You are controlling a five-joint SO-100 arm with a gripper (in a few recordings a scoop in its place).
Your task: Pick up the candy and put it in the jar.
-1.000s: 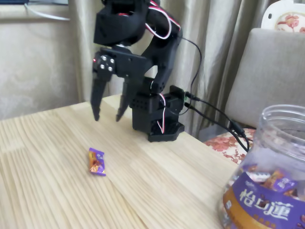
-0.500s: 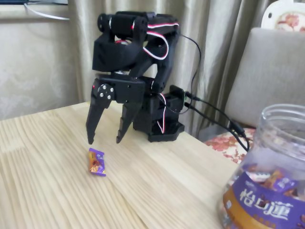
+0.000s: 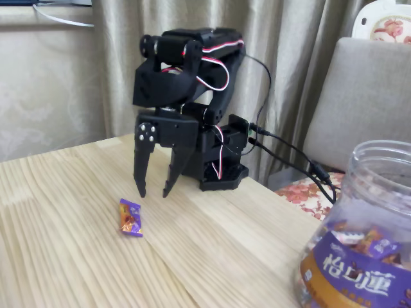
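The candy [image 3: 130, 218], a small purple wrapper with an orange-brown middle, lies flat on the wooden table [image 3: 70, 256]. My black gripper [image 3: 153, 194] points down just behind and to the right of it, fingertips close above the tabletop and a short gap from the candy. Its fingers are spread apart with nothing between them. The jar [image 3: 363, 244], clear plastic with a wide open mouth and a purple-brown label, stands at the lower right corner, with similar wrapped sweets seen through its wall.
The arm's black base [image 3: 215, 160] sits at the table's far edge with cables [image 3: 289, 151] trailing right. A grey chair back [image 3: 366, 96] stands behind the jar. Curtains hang behind the table.
The gripper has come down toward the table and shifted slightly right, its fingers now a little closer together. The candy and jar have not moved.
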